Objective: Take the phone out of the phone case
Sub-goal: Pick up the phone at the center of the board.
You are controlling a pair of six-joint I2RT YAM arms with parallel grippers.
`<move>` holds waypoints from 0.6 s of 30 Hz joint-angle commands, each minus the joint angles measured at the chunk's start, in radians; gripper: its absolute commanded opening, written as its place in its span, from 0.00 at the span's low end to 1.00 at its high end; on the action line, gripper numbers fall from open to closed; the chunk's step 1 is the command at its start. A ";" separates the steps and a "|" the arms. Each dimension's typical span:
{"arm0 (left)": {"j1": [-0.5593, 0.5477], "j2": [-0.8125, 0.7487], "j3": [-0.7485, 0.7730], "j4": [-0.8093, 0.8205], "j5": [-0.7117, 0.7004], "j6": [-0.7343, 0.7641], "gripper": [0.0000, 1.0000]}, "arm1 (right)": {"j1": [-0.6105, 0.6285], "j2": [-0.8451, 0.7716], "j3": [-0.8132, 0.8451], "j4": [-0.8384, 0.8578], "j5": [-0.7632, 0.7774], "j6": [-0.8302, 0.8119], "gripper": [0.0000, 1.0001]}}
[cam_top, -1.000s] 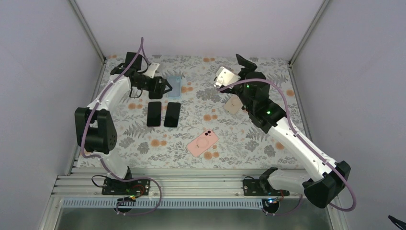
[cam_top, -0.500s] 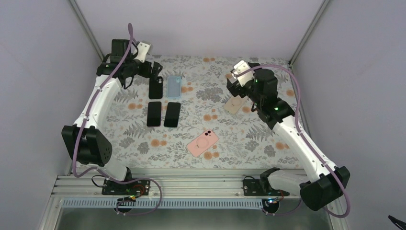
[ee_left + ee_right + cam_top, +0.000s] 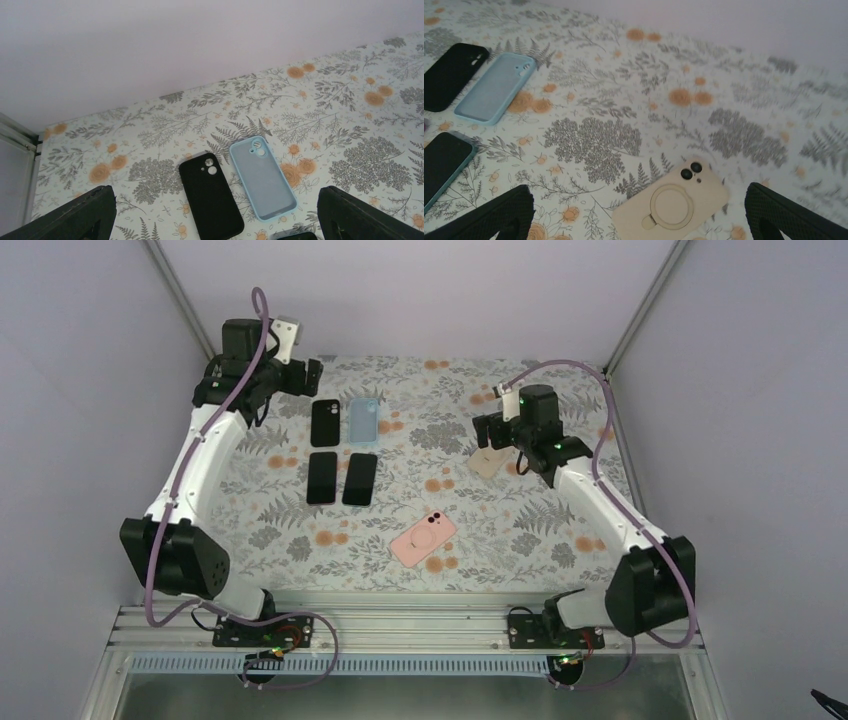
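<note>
No readable text, label, brand, number or sign in any view.

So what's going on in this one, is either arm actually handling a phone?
Not at this moment. Both arms are open-jawed and empty. The left gripper hovers at the far left over a black case and an empty light blue case. The right gripper hovers above the beige cased phone, lying face down. A pink cased phone and two dark phones lie untouched.
</note>
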 commanded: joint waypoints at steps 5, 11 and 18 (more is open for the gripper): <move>0.005 -0.056 -0.064 0.059 -0.018 -0.033 1.00 | -0.126 0.167 0.008 -0.001 -0.077 0.200 0.99; 0.005 -0.063 -0.074 0.064 -0.017 -0.044 1.00 | -0.191 0.337 0.088 -0.063 -0.070 0.293 0.99; 0.006 -0.060 -0.096 0.077 -0.016 -0.051 1.00 | -0.202 0.450 0.106 -0.046 -0.140 0.326 0.99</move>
